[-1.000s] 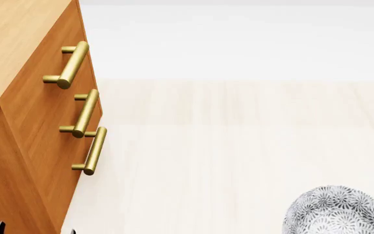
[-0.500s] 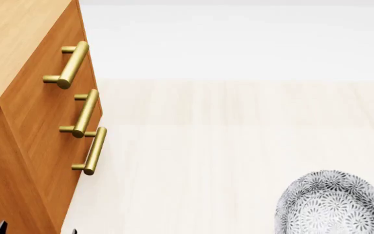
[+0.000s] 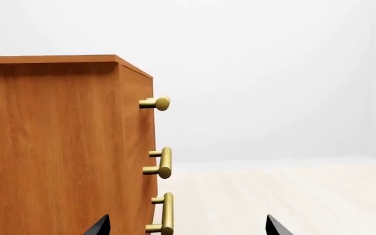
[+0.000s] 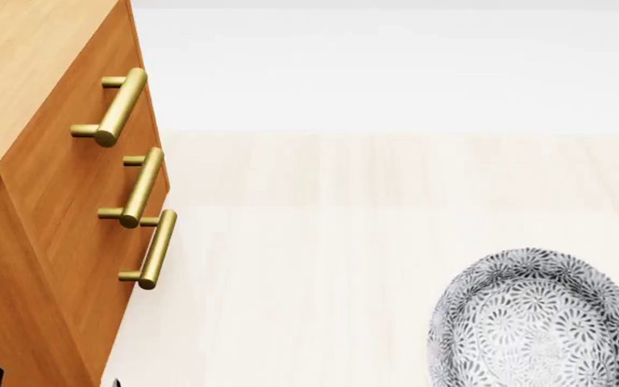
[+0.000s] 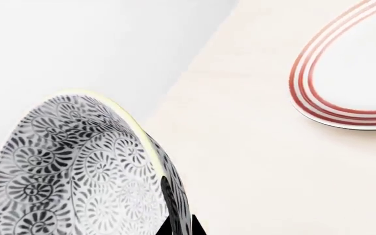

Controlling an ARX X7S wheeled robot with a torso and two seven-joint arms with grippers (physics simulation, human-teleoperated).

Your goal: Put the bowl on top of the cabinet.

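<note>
Head view shows your bowl (image 4: 535,322) risen higher at lower right, right gripper (image 5: 175,226) pinching its rim, left jaws spread; cabinet (image 4: 30,72) top awaits.

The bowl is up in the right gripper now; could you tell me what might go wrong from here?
The bowl is pinched only at its rim by thin fingers and hangs tilted, so it could slip or swing. The cabinet top is at the far left, so the carry may clip its edge or brass handles.
</note>
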